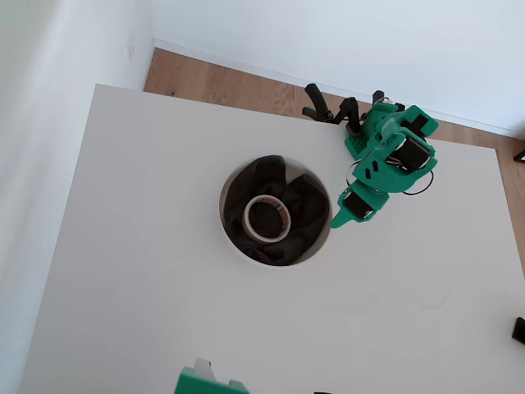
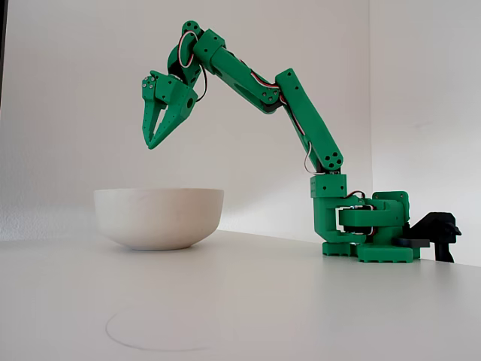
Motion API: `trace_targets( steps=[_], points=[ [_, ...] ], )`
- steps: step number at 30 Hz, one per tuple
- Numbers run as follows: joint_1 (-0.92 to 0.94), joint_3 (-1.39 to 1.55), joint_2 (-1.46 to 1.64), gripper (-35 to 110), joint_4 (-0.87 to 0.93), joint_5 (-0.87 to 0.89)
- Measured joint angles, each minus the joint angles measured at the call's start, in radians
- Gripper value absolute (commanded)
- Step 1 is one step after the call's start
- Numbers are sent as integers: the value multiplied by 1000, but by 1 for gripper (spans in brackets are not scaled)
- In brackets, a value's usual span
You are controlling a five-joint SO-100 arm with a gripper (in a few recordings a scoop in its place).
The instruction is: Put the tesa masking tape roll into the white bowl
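The tesa masking tape roll (image 1: pixel 267 218) lies flat inside the white bowl (image 1: pixel 232 189), resting on the dark cloth (image 1: pixel 308 209) that lines it. In the fixed view the bowl (image 2: pixel 159 218) stands on the white table, and its wall hides the tape. My green gripper (image 2: pixel 152 143) hangs well above the bowl, pointing down, with its fingers meeting at the tips and nothing between them. From overhead the gripper (image 1: pixel 340 220) sits at the bowl's right rim, apart from the tape.
The arm's green base (image 2: pixel 361 229) stands at the table's back right, with black clamps (image 1: pixel 328 107) behind it. The white table (image 1: pixel 148 287) has wide free room to the left and front. A wall runs along the left side.
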Motion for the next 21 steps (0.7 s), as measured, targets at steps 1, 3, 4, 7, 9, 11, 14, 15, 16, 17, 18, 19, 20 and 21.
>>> trace_targets(
  steps=[1, 3, 4, 7, 9, 11, 14, 15, 16, 17, 18, 19, 20, 21],
  points=[
    [-29, 0, 31, -8, 0, 6],
    [-86, 28, 103, -8, 0, 11],
    [-123, 52, 141, -8, 0, 20],
    [-238, 161, 264, -8, 0, 31],
    [-316, 247, 339, -8, 0, 43],
    [-383, 333, 413, -8, 0, 46],
    [-469, 462, 531, -8, 0, 55],
    [-497, 512, 577, -8, 0, 61],
    [-522, 561, 623, -8, 0, 64],
    [-540, 617, 672, -8, -8, 64],
    [-552, 681, 726, -8, -20, 58],
    [-560, 747, 776, -8, -41, 55],
    [-563, 816, 825, -8, -67, 48],
    [-565, 888, 873, -8, -95, 43]
  ],
)
